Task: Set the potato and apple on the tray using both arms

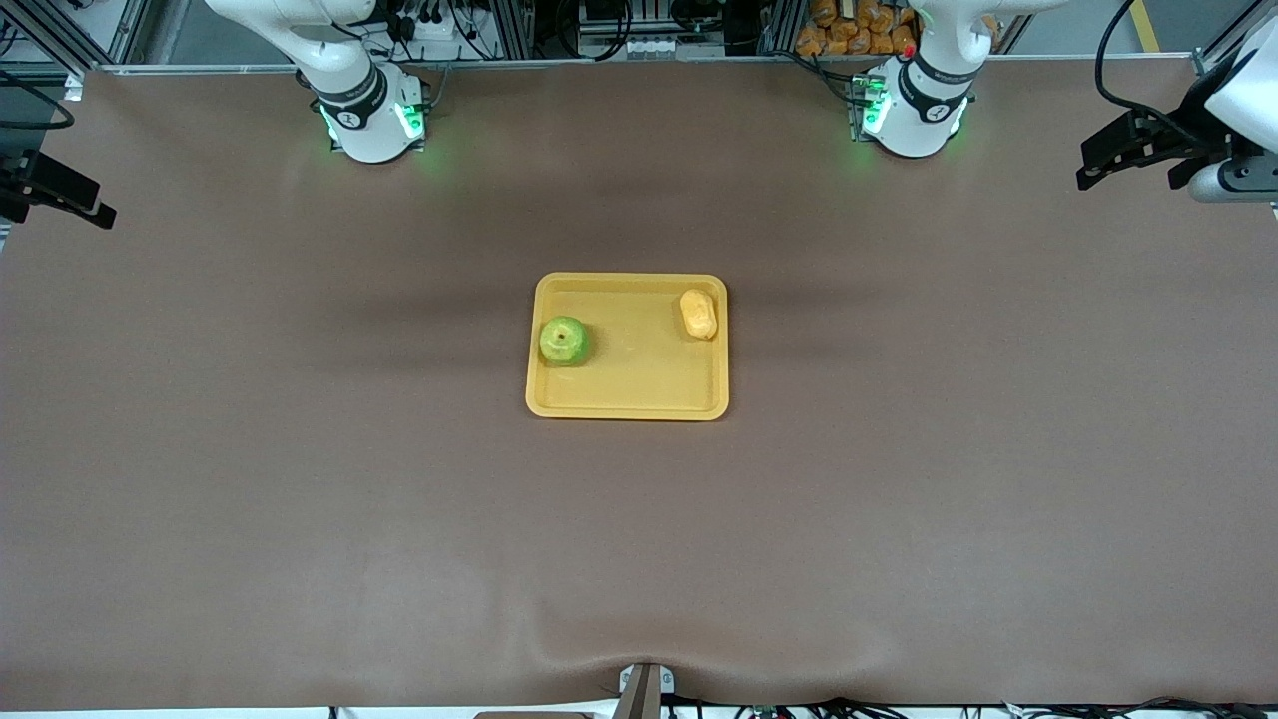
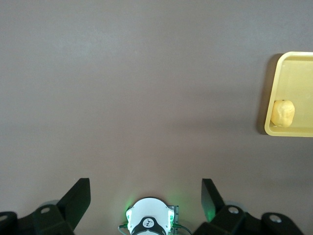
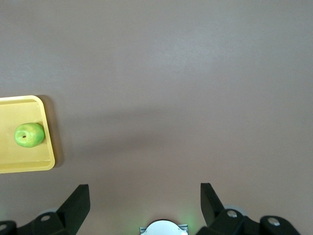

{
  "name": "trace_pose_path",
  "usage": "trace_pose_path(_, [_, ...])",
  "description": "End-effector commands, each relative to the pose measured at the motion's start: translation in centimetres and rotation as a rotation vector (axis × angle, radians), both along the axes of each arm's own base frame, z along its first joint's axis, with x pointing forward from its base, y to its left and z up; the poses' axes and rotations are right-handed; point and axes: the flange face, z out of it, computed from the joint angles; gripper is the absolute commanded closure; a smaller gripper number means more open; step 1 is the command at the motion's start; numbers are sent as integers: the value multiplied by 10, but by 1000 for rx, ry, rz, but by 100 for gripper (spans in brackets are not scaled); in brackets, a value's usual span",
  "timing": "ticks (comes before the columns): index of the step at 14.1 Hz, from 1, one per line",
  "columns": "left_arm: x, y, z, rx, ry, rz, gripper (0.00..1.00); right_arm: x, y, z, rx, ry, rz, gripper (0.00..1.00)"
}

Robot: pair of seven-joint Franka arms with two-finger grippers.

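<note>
Front view showed the apple (image 1: 563, 341) and potato (image 1: 698, 313) lying in the tray (image 1: 627, 404) mid-table, while the left gripper (image 1: 1133, 150) and right gripper (image 1: 55, 190), fingers spread and empty, waited raised over the table's ends.

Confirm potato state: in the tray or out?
In. The potato lies inside the tray, against the rim at the left arm's end. The left gripper is open and away from it.

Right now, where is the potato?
The potato lies in the tray, in the corner toward the left arm's end and farther from the front camera than the apple, which sits against the rim toward the right arm's end.
</note>
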Motion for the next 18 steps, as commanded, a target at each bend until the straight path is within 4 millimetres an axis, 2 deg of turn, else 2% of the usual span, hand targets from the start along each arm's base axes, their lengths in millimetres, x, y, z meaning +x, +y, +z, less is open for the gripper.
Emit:
trace_pose_path(1, [0, 2, 9, -5, 8, 21, 0, 0, -4, 6, -4, 2, 2, 0])
trace_pose_path(4, [0, -1, 7, 0, 9, 72, 0, 0, -3, 6, -2, 3, 6, 0])
trace_pose_path(8, [4, -9, 1, 6, 21, 54, 0, 0, -3, 6, -2, 1, 6, 0])
trace_pose_path(18, [3, -12, 2, 30, 18, 47, 0, 0, -3, 6, -2, 0, 4, 0])
